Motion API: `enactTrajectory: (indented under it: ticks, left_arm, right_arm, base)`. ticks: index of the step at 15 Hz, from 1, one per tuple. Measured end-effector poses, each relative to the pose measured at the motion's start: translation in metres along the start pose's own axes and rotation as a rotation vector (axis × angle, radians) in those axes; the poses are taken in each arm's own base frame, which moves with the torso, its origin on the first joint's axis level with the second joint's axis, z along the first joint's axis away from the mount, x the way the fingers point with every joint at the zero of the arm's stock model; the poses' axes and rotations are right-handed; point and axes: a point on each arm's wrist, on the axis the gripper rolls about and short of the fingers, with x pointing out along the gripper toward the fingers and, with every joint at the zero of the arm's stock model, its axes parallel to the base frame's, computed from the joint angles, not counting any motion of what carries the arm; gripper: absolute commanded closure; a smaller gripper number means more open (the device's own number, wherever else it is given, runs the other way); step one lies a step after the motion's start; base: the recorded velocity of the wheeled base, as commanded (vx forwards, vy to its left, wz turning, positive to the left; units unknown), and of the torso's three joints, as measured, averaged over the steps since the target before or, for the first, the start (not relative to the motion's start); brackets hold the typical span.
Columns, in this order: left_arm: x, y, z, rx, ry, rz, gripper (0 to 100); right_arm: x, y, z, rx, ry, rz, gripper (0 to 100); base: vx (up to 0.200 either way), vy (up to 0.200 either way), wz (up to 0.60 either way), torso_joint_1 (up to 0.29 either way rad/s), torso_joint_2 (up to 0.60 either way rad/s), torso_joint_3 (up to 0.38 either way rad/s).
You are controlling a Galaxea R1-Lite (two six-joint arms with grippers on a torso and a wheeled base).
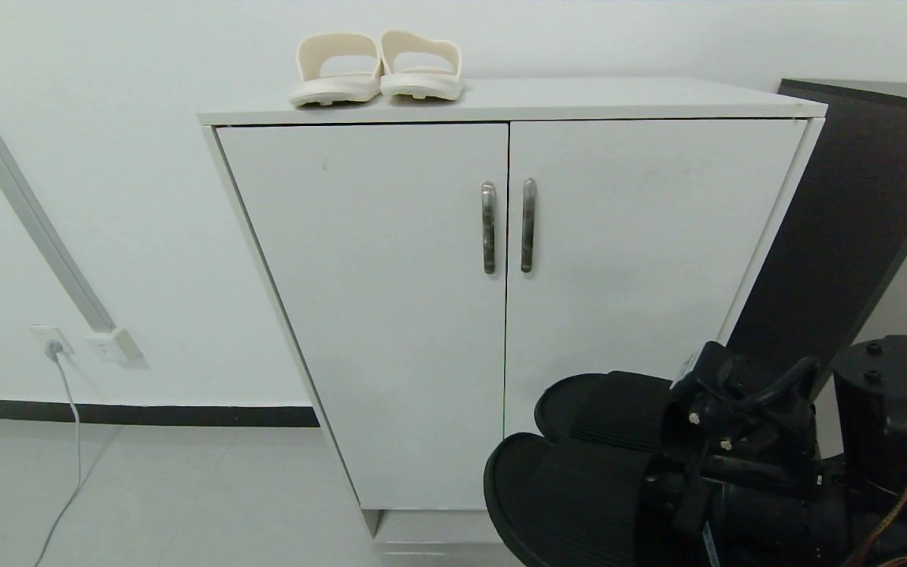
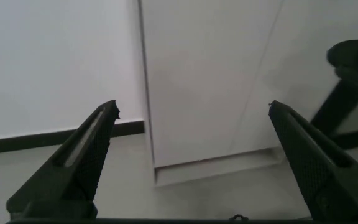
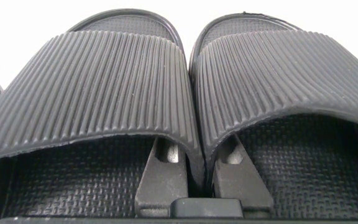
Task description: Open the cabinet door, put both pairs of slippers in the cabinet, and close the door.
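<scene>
A white cabinet (image 1: 390,315) stands against the wall with both doors shut, its two metal handles (image 1: 488,228) side by side at the middle. A cream pair of slippers (image 1: 379,69) rests on its top at the left. Low in front of the right door, my right gripper (image 3: 199,174) is shut on a black pair of slippers (image 1: 579,465). Its fingers (image 3: 163,183) reach under the ribbed straps (image 3: 104,87) and pinch the two inner sides together. My left gripper (image 2: 192,109) hangs open and empty near the floor, facing the cabinet's lower left corner (image 2: 157,174).
A wall socket with a grey cable (image 1: 52,342) sits low on the wall, left of the cabinet. A dark panel (image 1: 855,220) stands right of the cabinet. Bare grey floor (image 1: 146,488) lies in front and to the left.
</scene>
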Motion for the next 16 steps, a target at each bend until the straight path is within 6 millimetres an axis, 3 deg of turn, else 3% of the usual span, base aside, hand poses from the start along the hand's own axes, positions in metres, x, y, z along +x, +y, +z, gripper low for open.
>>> enactTrajectory:
  ticks: [4,7,9,16]
  left_arm:
    - [0.048,0.006,0.036,-0.008,0.032,-0.127,0]
    - [0.09,-0.004,0.06,-0.001,0.07,-0.285,0]
    - [0.12,-0.021,0.079,0.0,0.084,-0.393,0]
    - [0.185,-0.09,0.131,-0.121,0.092,-0.714,0]
  right_arm:
    - [0.0,0.0,0.0,-0.001,0.001,-0.001,100]
    - [-0.001,0.0,0.001,-0.002,-0.003,-0.002,100]
    - [-0.001,0.001,-0.001,-0.002,0.0,0.001,100]
    - [-0.001,0.001,-0.008,0.001,0.025,0.006,100]
  base:
    - [0.0,0.0,0.0,0.0,0.0,0.0]
    - [0.0,0.0,0.0,0.0,0.0,0.0]
    - [0.0,0.0,0.0,0.0,0.0,0.0]
    - [0.0,0.0,0.0,0.0,0.0,0.0]
